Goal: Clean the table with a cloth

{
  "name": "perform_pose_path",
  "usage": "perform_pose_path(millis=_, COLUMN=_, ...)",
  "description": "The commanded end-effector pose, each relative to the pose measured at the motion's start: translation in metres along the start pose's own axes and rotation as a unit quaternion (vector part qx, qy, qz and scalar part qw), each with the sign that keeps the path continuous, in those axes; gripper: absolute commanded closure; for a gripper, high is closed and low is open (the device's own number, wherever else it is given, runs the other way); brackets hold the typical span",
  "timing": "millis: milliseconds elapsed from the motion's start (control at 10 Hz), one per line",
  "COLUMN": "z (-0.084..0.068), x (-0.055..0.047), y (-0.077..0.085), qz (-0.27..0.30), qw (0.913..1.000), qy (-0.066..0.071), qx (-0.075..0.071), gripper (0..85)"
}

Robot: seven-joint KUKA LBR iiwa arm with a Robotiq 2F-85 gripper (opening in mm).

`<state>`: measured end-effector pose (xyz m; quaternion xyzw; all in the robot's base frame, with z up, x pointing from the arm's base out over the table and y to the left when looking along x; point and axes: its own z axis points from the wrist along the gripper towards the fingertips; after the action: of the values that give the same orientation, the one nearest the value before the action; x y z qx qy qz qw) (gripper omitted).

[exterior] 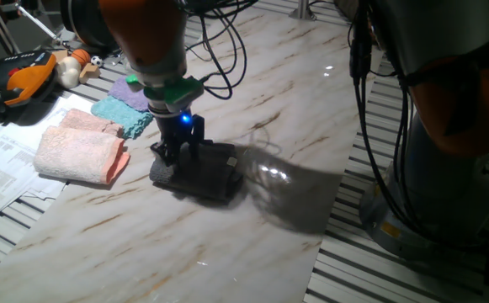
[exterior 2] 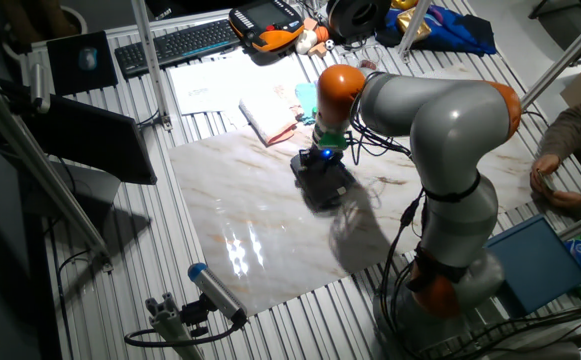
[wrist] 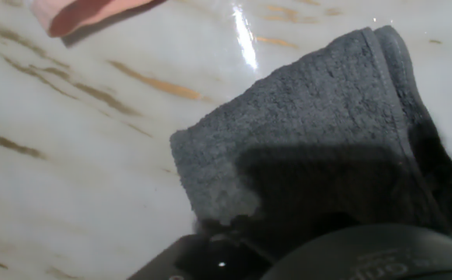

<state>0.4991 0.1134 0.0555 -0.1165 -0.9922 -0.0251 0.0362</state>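
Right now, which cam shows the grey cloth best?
The hand view: the cloth is large in the frame, weave and folded edges clear. One fixed view shows it flat on the table under the hand. The other shows only a small dark patch.

**Surfaces and materials**

The table (exterior: 252, 109) is glossy, smooth, marble-look, mirroring lamp glare. The cloth (wrist: 319, 132) is matt, nubby charcoal terry. The pink towel (exterior: 80, 156) looks soft and looped, perhaps terry too. Ribbed metal slats (exterior 2: 120, 270) surround.
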Motion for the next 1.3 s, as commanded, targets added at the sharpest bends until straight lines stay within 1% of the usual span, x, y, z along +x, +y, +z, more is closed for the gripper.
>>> perform_pose_path(millis=0, z=0.003, x=-0.001, y=0.0, qz=-0.002, qw=1.0, qy=-0.006, qx=0.003, gripper=0.0)
perform_pose_path(millis=100, z=0.007, x=-0.002, y=0.0, qz=-0.003, qw=0.9999, qy=-0.015, qx=0.007, gripper=0.0)
perform_pose_path(millis=200, z=0.011, x=-0.003, y=0.0, qz=-0.004, qw=0.9998, qy=-0.021, qx=0.005, gripper=0.0)
perform_pose_path(millis=300, z=0.014, x=-0.004, y=-0.001, qz=-0.008, qw=0.9997, qy=-0.023, qx=0.005, gripper=17.0)
perform_pose_path(millis=400, z=0.017, x=-0.005, y=-0.001, qz=-0.013, qw=0.9995, qy=-0.029, qx=0.005, gripper=17.0)
perform_pose_path(millis=500, z=0.022, x=-0.005, y=0.0, qz=-0.02, qw=0.9991, qy=-0.037, qx=0.009, gripper=34.0)
perform_pose_path(millis=600, z=0.026, x=-0.006, y=0.001, qz=-0.032, qw=0.9985, qy=-0.042, qx=0.012, gripper=34.0)
perform_pose_path(millis=700, z=0.028, x=-0.007, y=0.001, qz=-0.041, qw=0.9981, qy=-0.044, qx=0.014, gripper=51.0)
perform_pose_path(millis=800, z=0.029, x=-0.009, y=-0.001, qz=-0.051, qw=0.9975, qy=-0.046, qx=0.017, gripper=51.0)
perform_pose_path(millis=900, z=0.028, x=-0.013, y=-0.004, qz=-0.067, qw=0.9965, qy=-0.046, qx=0.023, gripper=68.0)
perform_pose_path(millis=1000, z=0.027, x=-0.02, y=-0.009, qz=-0.082, qw=0.9955, qy=-0.042, qx=0.022, gripper=85.0)
perform_pose_path(millis=1100, z=0.028, x=-0.025, y=-0.014, qz=-0.092, qw=0.9947, qy=-0.042, qx=0.021, gripper=85.0)
perform_pose_path(millis=1200, z=0.029, x=-0.03, y=-0.02, qz=-0.1, qw=0.994, qy=-0.041, qx=0.017, gripper=85.0)
